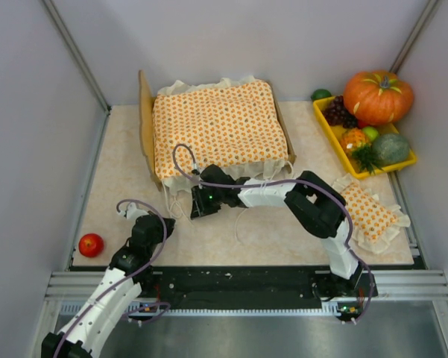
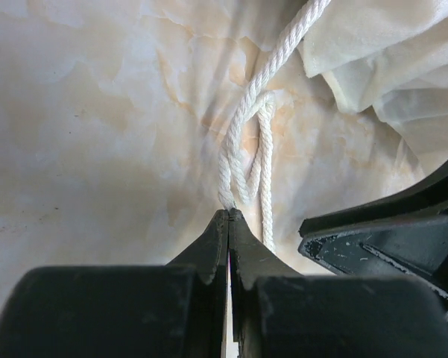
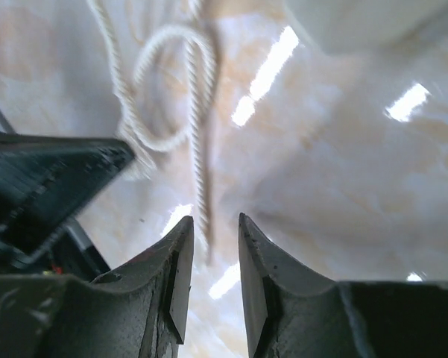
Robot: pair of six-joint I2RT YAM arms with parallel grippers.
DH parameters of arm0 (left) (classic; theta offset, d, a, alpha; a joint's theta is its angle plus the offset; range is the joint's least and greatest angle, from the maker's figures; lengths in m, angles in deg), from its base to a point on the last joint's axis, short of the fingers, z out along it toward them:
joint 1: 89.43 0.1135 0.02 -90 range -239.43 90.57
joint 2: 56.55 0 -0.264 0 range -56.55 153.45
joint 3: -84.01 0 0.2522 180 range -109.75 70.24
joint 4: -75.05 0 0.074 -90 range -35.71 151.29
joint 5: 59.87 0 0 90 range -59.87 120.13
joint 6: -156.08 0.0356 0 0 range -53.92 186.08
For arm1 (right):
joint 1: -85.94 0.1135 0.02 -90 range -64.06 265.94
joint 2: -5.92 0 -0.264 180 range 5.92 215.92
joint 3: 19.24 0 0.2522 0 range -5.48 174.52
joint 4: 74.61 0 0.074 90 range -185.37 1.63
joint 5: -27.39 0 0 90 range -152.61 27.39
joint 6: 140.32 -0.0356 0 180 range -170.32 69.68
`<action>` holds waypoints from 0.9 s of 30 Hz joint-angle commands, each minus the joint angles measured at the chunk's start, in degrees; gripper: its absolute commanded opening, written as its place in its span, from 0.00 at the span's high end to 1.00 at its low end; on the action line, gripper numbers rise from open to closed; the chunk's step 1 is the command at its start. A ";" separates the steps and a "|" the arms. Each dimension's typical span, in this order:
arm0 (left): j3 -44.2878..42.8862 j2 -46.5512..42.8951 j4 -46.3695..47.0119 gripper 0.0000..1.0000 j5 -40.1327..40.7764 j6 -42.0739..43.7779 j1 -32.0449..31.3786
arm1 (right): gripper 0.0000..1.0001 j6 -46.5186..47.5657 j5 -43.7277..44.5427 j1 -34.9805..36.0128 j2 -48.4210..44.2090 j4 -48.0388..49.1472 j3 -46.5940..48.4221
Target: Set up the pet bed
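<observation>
The pet bed (image 1: pixel 144 123) stands at the back of the table, its wooden headboard on the left. An orange-dotted bedspread (image 1: pixel 220 123) covers it, and the ruffled edge (image 2: pixel 387 60) hangs over the front. A white cord (image 2: pixel 246 142) loops on the table in front of the bed. My left gripper (image 2: pixel 229 212) is shut on the cord's end. My right gripper (image 3: pixel 212 224) is just beside it, jaws apart. A loose strand of the cord (image 3: pixel 197 112) runs down between its tips without being pinched. In the top view both grippers (image 1: pixel 196 205) meet at the bed's front left corner.
An orange-dotted pillow (image 1: pixel 369 209) lies at the right, near the front. A yellow tray (image 1: pixel 324 119) at the back right holds a pumpkin (image 1: pixel 378 95), grapes and other produce. A red apple (image 1: pixel 91 244) sits at the front left corner. Walls enclose three sides.
</observation>
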 commanded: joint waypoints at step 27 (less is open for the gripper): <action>-1.45 2.08 2.59 1.00 0.19 -0.06 0.12 | 0.71 14.01 32.88 10.53 10.42 -9.16 7.90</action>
